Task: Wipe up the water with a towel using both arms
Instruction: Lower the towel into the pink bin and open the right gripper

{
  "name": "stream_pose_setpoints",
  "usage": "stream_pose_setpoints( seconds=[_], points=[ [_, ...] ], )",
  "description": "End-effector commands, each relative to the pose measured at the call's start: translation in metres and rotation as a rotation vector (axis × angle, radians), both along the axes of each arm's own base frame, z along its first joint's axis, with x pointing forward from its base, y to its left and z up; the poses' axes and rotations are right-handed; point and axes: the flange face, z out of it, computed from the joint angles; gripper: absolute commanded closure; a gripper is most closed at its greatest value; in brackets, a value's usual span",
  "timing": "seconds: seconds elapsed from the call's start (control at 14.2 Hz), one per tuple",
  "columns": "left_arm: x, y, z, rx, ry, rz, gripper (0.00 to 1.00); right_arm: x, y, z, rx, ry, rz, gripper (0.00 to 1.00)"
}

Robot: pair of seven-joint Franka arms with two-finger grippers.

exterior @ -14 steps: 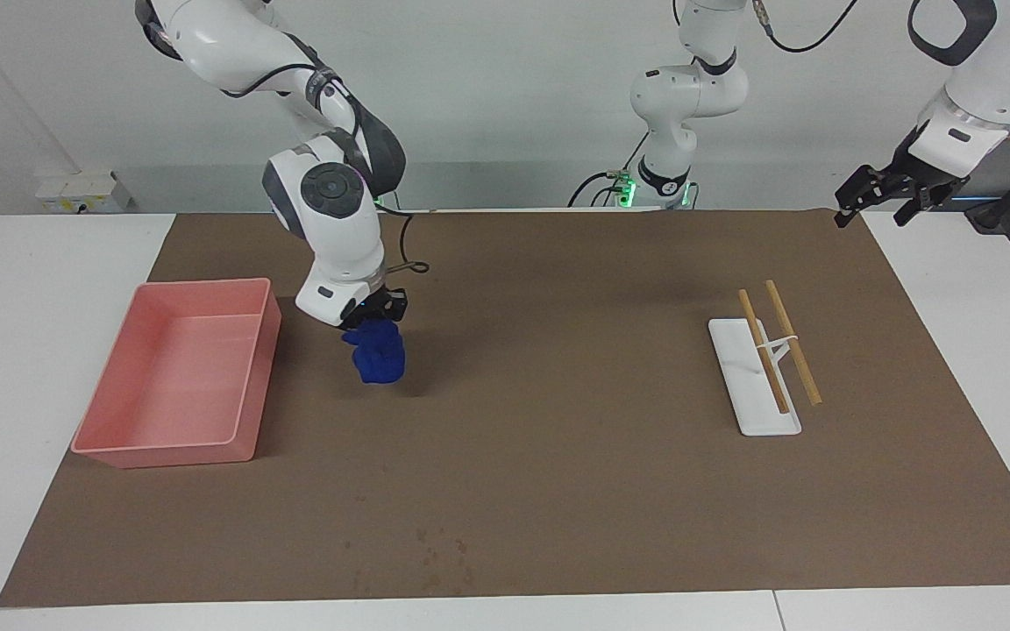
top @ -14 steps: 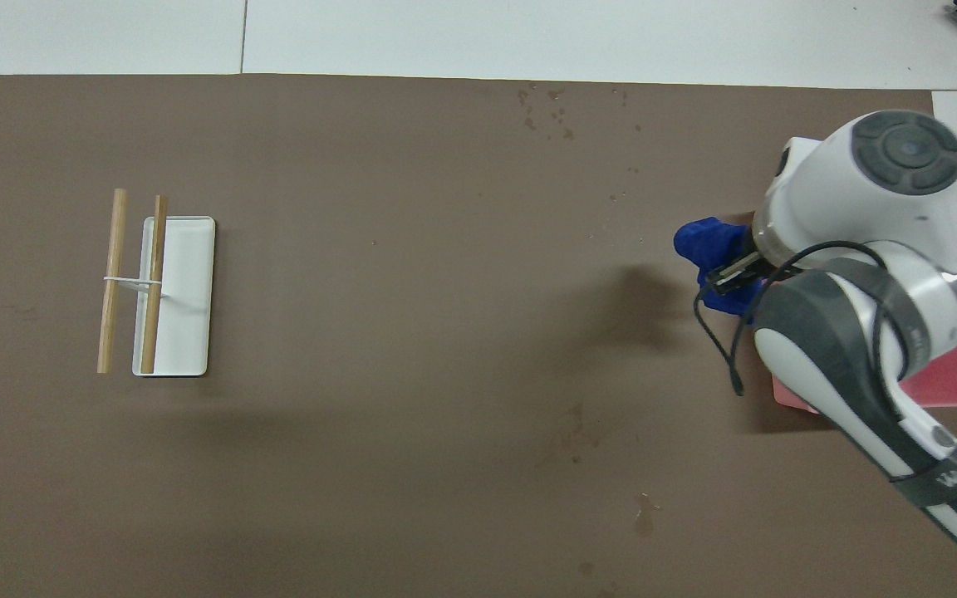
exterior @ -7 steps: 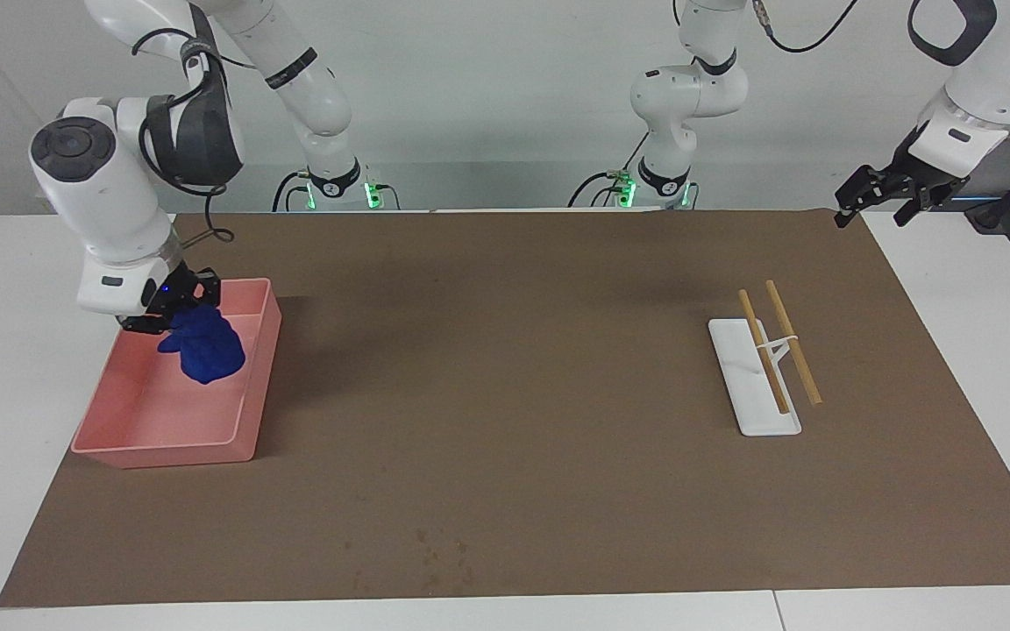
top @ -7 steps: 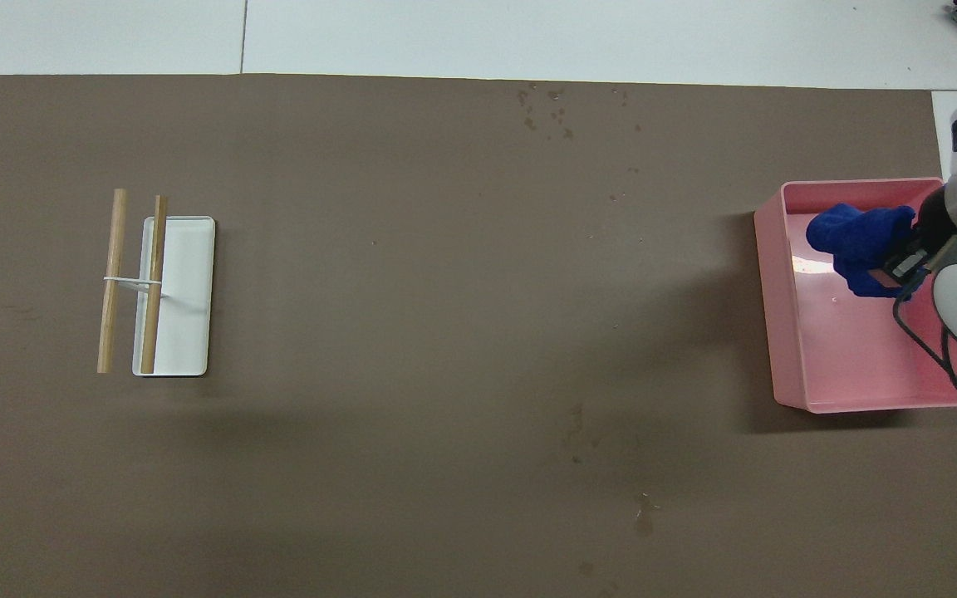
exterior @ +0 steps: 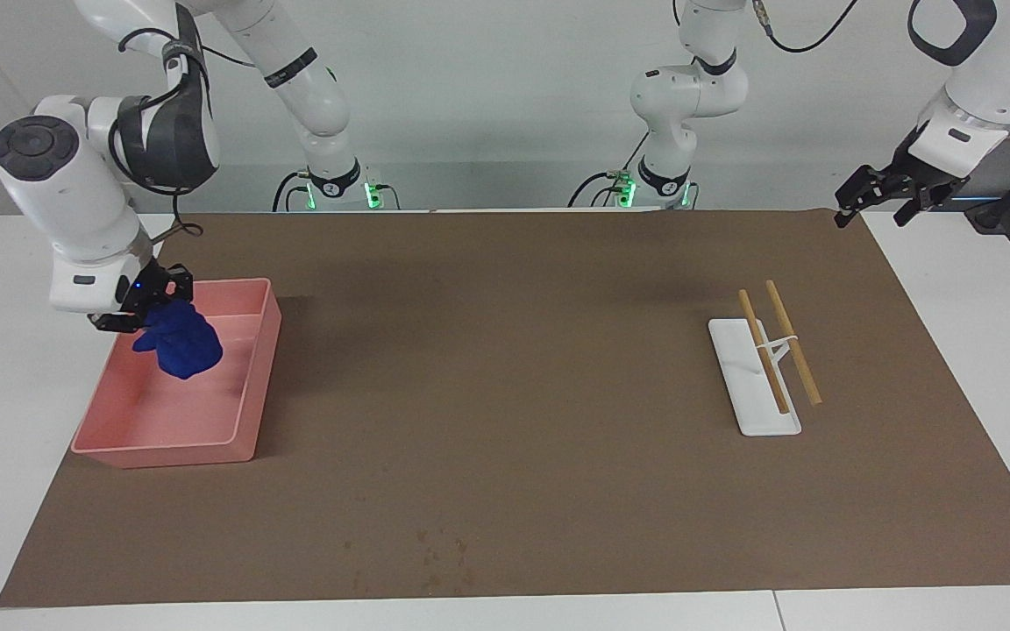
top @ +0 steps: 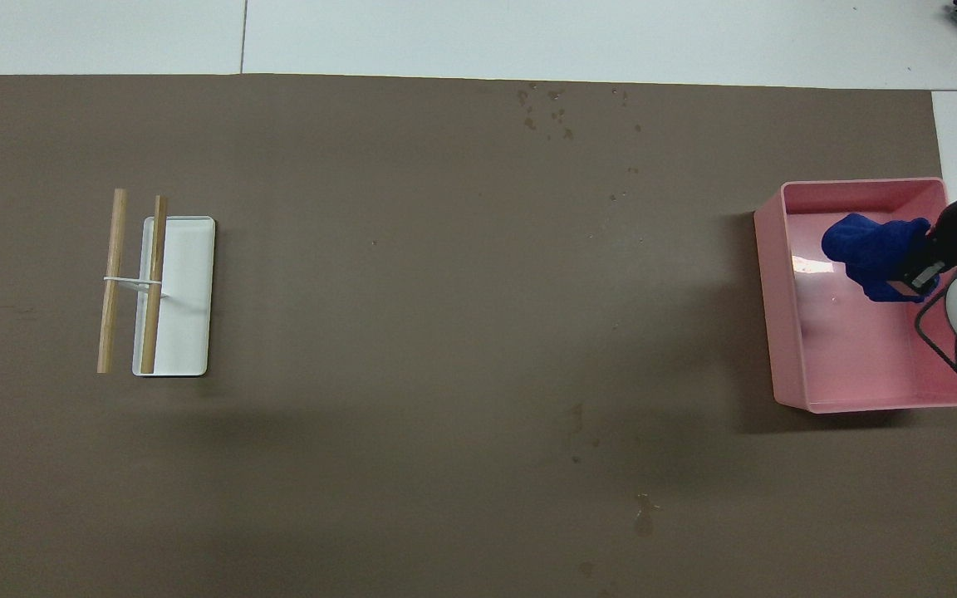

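Right hand [exterior: 132,308] pinched shut on the towel [exterior: 179,345], hanging over the pink tray [exterior: 251,386] at the right arm's end of the bench [exterior: 522,394]; towel bunched, dangling off the fingertips, clear of the tray floor as far as the facing view tells. Big shift over the last second: towel carried from above the brown mat just beside the tray, across the tray wall, to a spot over the inside of the tray; over the last half second only a small further drift toward the tray's outer side. Overhead view: towel [top: 873,253] over the half of the tray [top: 786,332] farther from the robots, right hand [top: 927,262] at its edge. Left hand [exterior: 880,194] spread wide, empty, parked in the air off the corner of the mat at the left arm's end, waiting, unchanged. White stand [exterior: 752,386] with two wooden sticks [exterior: 777,346] well apart from the action, untouched. Faint dark specks on the mat [exterior: 439,552] near the edge farthest from the robots, likely damp traces. Reading: wiping pass seemingly finished, towel brought over the tray for drop-off; release not yet made. Likely next: opening of the grip so the cloth falls inside the walls.
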Motion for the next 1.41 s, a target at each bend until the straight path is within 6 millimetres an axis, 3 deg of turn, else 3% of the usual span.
stream_pose_setpoints(
  seconds=[0.0, 0.28, 0.35, 0.42, 0.49, 0.71, 0.92, 1.13, 1.2, 1.34],
  points=[
    [-0.005, -0.002, 0.002, -0.010, -0.006, 0.011, 0.00, -0.017, -0.016, -0.038, -0.002, -0.018, 0.018, 1.00],
    [-0.006, -0.002, 0.001, -0.010, -0.004, 0.011, 0.00, -0.023, -0.023, -0.065, 0.015, -0.057, 0.021, 1.00],
    [-0.005, -0.002, 0.002, -0.010, -0.006, 0.011, 0.00, -0.022, -0.024, -0.063, 0.015, -0.065, 0.028, 0.72],
    [-0.005, -0.002, 0.002, -0.010, -0.006, 0.011, 0.00, -0.021, -0.023, -0.062, 0.015, -0.069, 0.030, 0.15],
    [-0.006, -0.002, 0.001, -0.010, -0.004, 0.011, 0.00, -0.021, -0.024, -0.062, 0.016, -0.068, 0.029, 0.00],
    [-0.006, -0.002, 0.001, -0.010, -0.004, 0.011, 0.00, -0.019, -0.024, -0.059, 0.015, -0.077, 0.025, 0.00],
    [-0.005, -0.002, 0.002, -0.010, -0.006, 0.011, 0.00, -0.012, -0.009, -0.035, 0.016, -0.077, 0.024, 0.00],
    [-0.005, -0.002, 0.002, -0.010, -0.006, 0.011, 0.00, 0.001, 0.047, 0.035, 0.045, -0.083, -0.068, 0.00],
    [-0.005, -0.002, 0.002, -0.010, -0.006, 0.011, 0.00, -0.001, 0.082, 0.056, 0.047, -0.088, -0.117, 0.00],
    [-0.006, -0.002, 0.001, -0.010, -0.004, 0.011, 0.00, -0.007, 0.132, 0.089, 0.051, -0.111, -0.220, 0.00]
  ],
)
